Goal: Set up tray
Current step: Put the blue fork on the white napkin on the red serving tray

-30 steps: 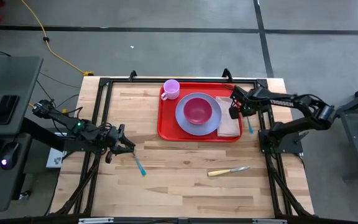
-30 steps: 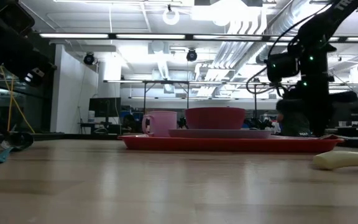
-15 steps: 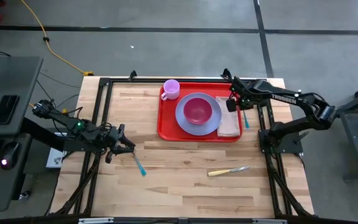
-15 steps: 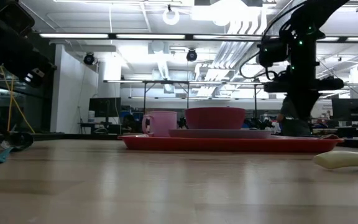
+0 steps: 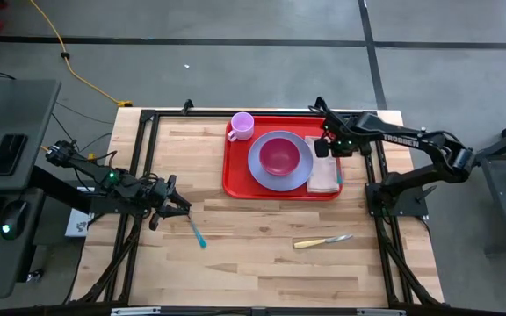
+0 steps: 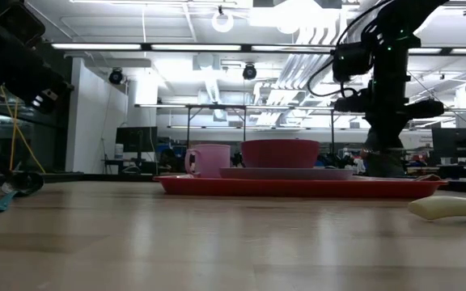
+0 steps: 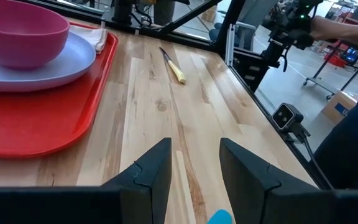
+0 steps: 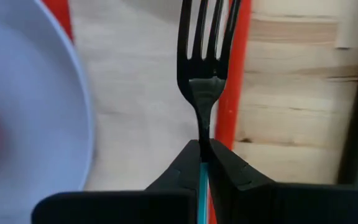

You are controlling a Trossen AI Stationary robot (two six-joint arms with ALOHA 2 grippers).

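Tray (image 5: 235, 180) under right arm (fork (image 8: 205, 74) clamped).

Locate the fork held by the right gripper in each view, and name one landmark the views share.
High view: fork over the red tray's right rim, below the right gripper.
Low view: cannot make it out.
Left wrist view: not visible.
Right wrist view: centre, tines up.
Shared landmark: the red tray.
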